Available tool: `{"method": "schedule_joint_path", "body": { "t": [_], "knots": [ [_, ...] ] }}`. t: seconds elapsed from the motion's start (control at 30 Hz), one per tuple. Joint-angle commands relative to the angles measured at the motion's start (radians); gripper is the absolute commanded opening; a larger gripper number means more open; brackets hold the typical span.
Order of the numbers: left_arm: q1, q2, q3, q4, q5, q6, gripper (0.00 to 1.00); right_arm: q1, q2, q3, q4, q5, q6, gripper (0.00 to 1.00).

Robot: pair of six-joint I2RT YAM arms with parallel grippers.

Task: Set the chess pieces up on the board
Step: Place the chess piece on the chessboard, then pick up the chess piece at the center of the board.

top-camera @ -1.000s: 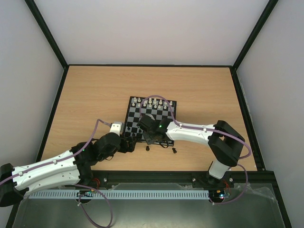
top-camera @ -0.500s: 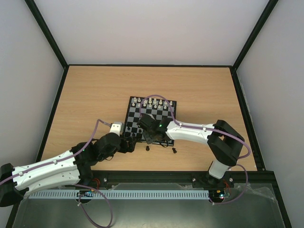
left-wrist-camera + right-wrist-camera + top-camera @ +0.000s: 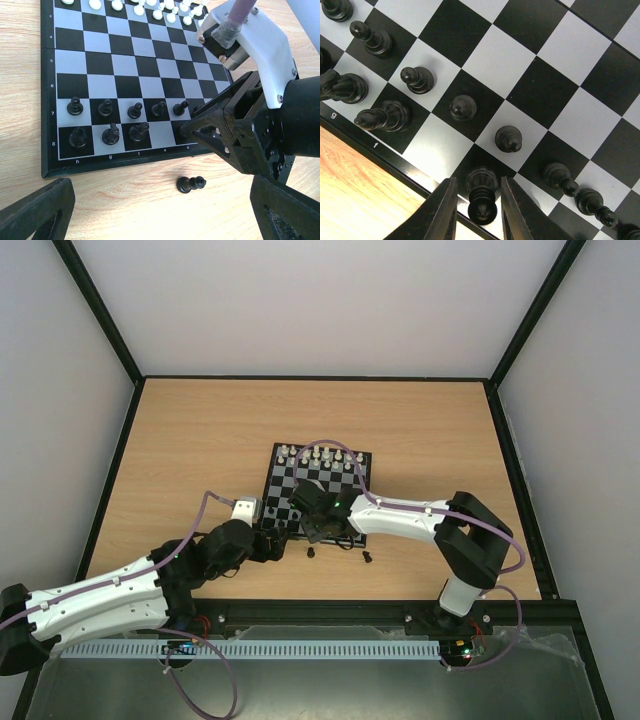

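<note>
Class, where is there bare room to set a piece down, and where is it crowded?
Free: the middle rows of the board, between the black pieces and the white pieces; also the table beyond its far edge. Crowded: the board's near rows, where those black pieces and the right gripper stand, with one upright piece just off that edge.

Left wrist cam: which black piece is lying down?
None: the black piece on the table just off the board's edge is upright too; the others stand upright on squares.
</note>
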Motion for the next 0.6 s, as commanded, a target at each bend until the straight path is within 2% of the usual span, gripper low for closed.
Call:
{"method": "schedule_joint_path", "body": {
  "t": [0.0, 0.2, 0.37, 0.57],
  "knots": [
    [-0.007, -0.007, -0.010, 0.022, 0.004, -0.003, 0.99, -0.004, -0.037, -0.003, -0.021, -0.016, -0.002, 0.26],
    [-0.037, 0.023, -0.005, 0.034, 0.015, -0.006, 0.99, -0.004, -0.161, -0.054, -0.032, -0.009, 0.011, 0.34],
    [-0.108, 0.138, 0.020, 0.037, -0.010, -0.034, 0.99, -0.004, -0.346, -0.124, -0.063, 0.035, 0.040, 0.42],
    [-0.182, 0.349, 0.085, 0.073, -0.045, -0.052, 0.99, -0.004, -0.529, -0.181, -0.108, 0.051, 0.070, 0.42]
  ]
}}
